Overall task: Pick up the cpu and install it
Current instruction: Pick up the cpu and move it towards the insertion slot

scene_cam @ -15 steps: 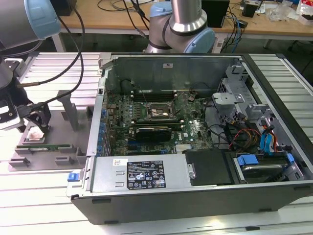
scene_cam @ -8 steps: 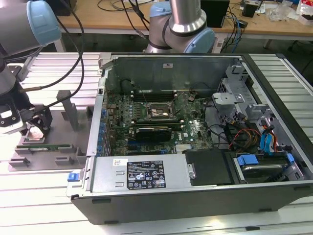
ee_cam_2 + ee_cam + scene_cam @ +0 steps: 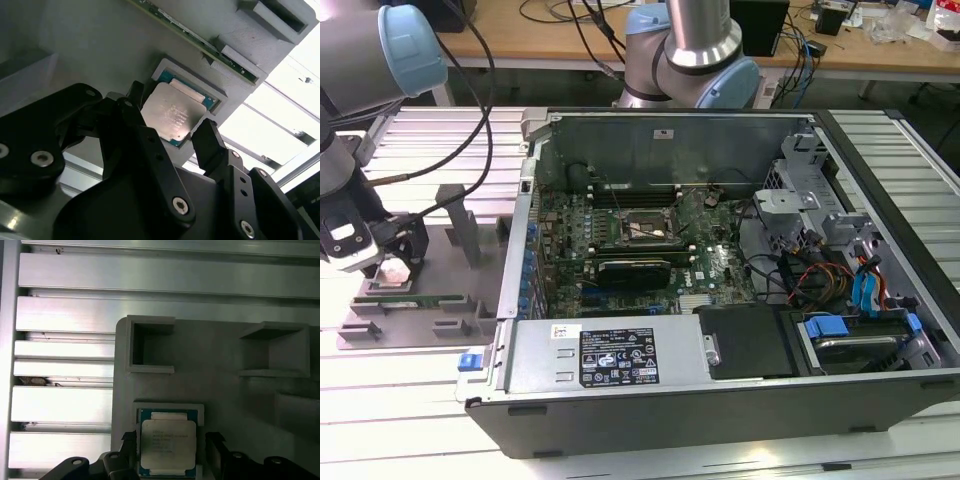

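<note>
Entry 1. My claw [image 3: 390, 262]: black, two-fingered, spread, pinching nothing. I hang low over the holder. In the first wrist view, one finger [image 3: 129, 441] stands off each of two opposite sides of the chip, and neither touches it.

Entry 2. Small flat square cpu [image 3: 167, 442] with a silvery-grey metal top and a thin green rim. It lies flat between my fingers, seated in a shallow square pocket right beneath me.

Entry 3. Handling, my judgement. I should centre first, then close both fingers evenly on the green edges, keeping the tips clear of the pocket walls. A skewed or heavy pinch would likely tilt the chip or wedge a corner.

Entry 4. Long narrow green memory stick [image 3: 415, 297], lying just beside my claw.

Entry 5. Grey plastic holder plate [image 3: 450, 305] with blocky slots. It sits under me and carries both parts.

Entry 6. Ribbed aluminium table [image 3: 410, 400], which supports the plate.

Entry 7. Open black and grey computer case [image 3: 720, 400], well apart from my claw toward the exterior view's right. Inside is a green motherboard with a silvery metal rectangular socket frame [image 3: 642, 228].

Entry 8. Wooden bench [image 3: 550, 42] strewn with cables, far beyond me.
</note>
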`<state>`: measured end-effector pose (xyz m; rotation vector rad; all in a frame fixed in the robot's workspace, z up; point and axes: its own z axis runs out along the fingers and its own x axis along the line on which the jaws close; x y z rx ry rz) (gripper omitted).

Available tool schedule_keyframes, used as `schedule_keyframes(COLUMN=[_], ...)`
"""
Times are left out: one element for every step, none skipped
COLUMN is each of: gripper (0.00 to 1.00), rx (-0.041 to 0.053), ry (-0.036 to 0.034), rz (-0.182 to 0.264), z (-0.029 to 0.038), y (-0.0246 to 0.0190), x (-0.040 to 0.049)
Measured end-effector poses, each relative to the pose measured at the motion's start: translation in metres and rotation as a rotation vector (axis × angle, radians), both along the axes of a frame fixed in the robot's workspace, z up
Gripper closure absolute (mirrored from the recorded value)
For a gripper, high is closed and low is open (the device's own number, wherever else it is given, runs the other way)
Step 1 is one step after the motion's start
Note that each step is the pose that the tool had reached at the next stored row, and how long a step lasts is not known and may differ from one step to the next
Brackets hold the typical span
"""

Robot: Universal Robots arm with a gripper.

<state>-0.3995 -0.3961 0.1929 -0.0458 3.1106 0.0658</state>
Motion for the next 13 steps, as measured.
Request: schedule_keyframes(gripper=[0.34, 0.34, 0.34, 0.34, 0.34, 0.34, 0.34, 0.34, 0.34, 0.34, 0.34, 0.34, 0.34], rx=[0.0, 0.0, 0.0001, 0.0, -0.0001, -0.0001, 0.0, 0.0, 0.0, -0.0001, 0.0, 0.0, 0.0], ry=[0.0, 0.0, -0.0002, -0.0001, 0.0, 0.0, 0.0, 0.0, -0.0002, 0.0, 0.0001, 0.0, 0.0], rz=[0.0, 0.0, 0.0, 0.0, 0.0, 0.0, 0.0, 0.0, 0.0, 0.0, 0.0, 0.0, 0.0], z=[0.0, 0.0, -0.0004, -0.0006, -0.0008, -0.0009, -0.0009, -0.0011, -0.0014, -0.0015, -0.0016, -0.0016, -0.0017], y=[0.0, 0.0, 0.0, 0.0, 0.0, 0.0, 0.0, 0.0, 0.0, 0.0, 0.0, 0.0, 0.0], x=[0.0, 0.0, 0.0, 0.0, 0.0, 0.0, 0.0, 0.0, 0.0, 0.0, 0.0, 0.0, 0.0])
